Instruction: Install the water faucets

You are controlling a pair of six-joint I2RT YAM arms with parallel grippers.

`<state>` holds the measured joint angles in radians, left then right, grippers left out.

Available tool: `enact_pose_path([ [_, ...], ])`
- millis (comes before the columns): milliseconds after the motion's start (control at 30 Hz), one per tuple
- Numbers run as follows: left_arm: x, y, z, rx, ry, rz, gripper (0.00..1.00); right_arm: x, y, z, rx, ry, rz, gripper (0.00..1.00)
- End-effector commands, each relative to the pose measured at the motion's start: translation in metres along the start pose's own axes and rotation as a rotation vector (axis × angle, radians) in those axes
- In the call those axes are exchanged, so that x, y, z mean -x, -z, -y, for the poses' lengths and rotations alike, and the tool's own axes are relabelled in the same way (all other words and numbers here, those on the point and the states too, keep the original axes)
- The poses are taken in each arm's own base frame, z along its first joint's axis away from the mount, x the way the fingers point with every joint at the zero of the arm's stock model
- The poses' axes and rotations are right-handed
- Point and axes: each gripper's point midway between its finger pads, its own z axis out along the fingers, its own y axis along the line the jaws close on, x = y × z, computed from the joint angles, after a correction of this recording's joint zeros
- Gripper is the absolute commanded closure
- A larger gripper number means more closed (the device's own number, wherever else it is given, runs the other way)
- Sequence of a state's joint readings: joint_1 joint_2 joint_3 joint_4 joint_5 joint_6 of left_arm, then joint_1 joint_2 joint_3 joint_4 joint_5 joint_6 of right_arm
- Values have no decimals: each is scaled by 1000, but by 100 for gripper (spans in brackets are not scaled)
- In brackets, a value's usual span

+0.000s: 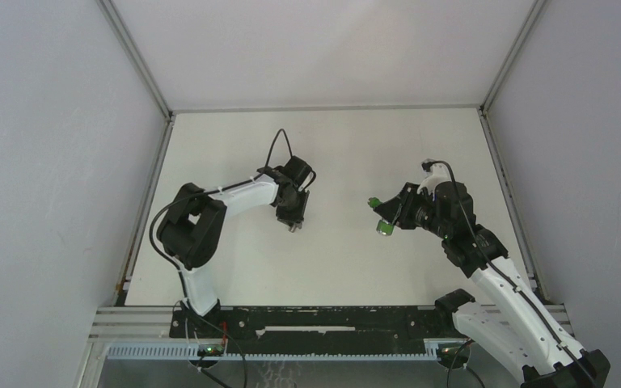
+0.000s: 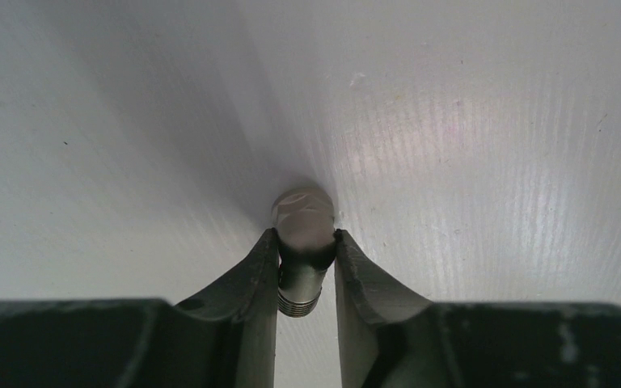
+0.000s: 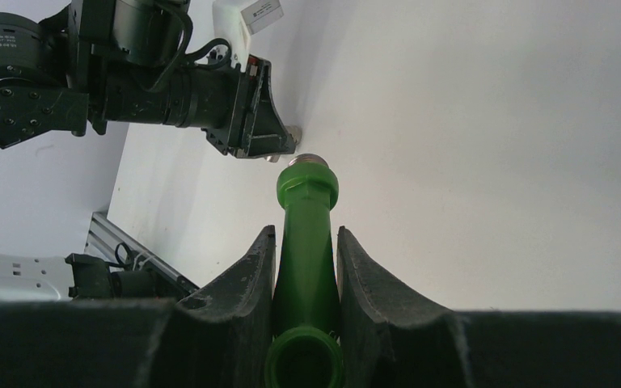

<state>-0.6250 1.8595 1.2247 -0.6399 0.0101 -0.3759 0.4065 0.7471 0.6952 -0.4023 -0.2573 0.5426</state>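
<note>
The left fingers (image 2: pixel 264 271) are pinched shut on a little grey metal piece (image 2: pixel 303 230). They touch it on both sides, low by the white worktop (image 2: pixel 493 121), near its middle. The right fingers (image 3: pixel 251 279) squeeze the green tap (image 3: pixel 306 242) by its long body, between the middle and the right edge. Its end points toward the left fingers.

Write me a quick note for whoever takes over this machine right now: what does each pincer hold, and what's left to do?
Left pincer: shut on the grey metal fitting, low by the table.
Right pincer: shut on the green tap, its end pointing toward the left arm.
Done: both parts gripped.
Left: bring the two together and join them; they are apart.
</note>
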Motion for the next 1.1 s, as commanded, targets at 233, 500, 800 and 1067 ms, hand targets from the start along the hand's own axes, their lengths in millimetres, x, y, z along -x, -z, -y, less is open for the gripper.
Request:
enact_pose_path([
  [233,35,65,30,-136,-39,78,100,20,6,-28,100,142,62,100],
  [500,42,225,101,-842,22,124,100,26,31,-80,375,790,535,100],
  [800,-8,316,121,-1275,-47,-73,100,53,51,-119,426,925,740,100],
  [1067,-6,339,124,-1303,-23,-16,100,106,71,-143,314,863,857,100],
])
